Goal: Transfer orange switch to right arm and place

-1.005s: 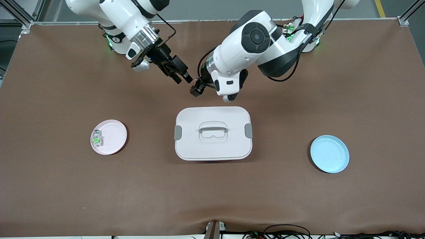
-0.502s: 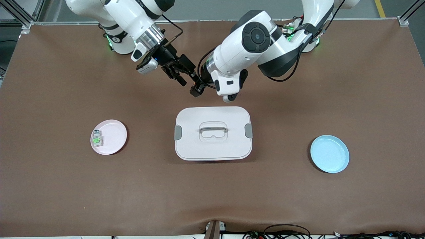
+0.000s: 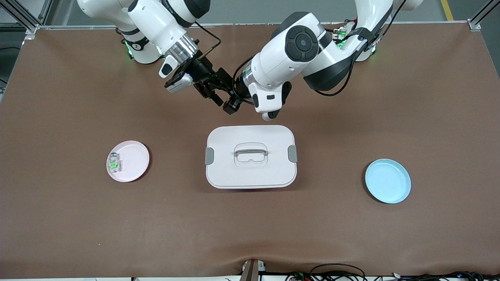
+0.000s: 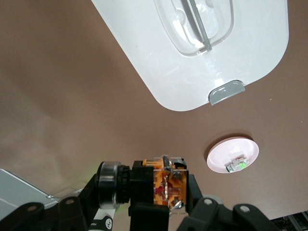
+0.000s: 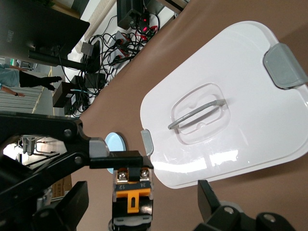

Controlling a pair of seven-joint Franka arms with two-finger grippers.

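My left gripper [image 3: 231, 106] is shut on the orange switch [image 4: 163, 185], a stubby black part with an orange face, and holds it in the air over the brown table top. In the right wrist view the orange switch [image 5: 132, 192] hangs between the fingers of my right gripper [image 5: 137, 204]. Those fingers stand open on either side of it, with a gap on each side. In the front view my right gripper [image 3: 218, 95] meets the left one, and the switch is mostly hidden by the fingers there.
A white lidded box [image 3: 250, 175] with a handle and grey clips lies mid-table. A pink plate [image 3: 134, 160] holding a small clear part with green markings [image 3: 113, 163] sits toward the right arm's end. A blue plate [image 3: 388, 180] sits toward the left arm's end.
My right gripper has moved, still open, toward the left gripper and now straddles the held switch. The left arm has stayed where it was.
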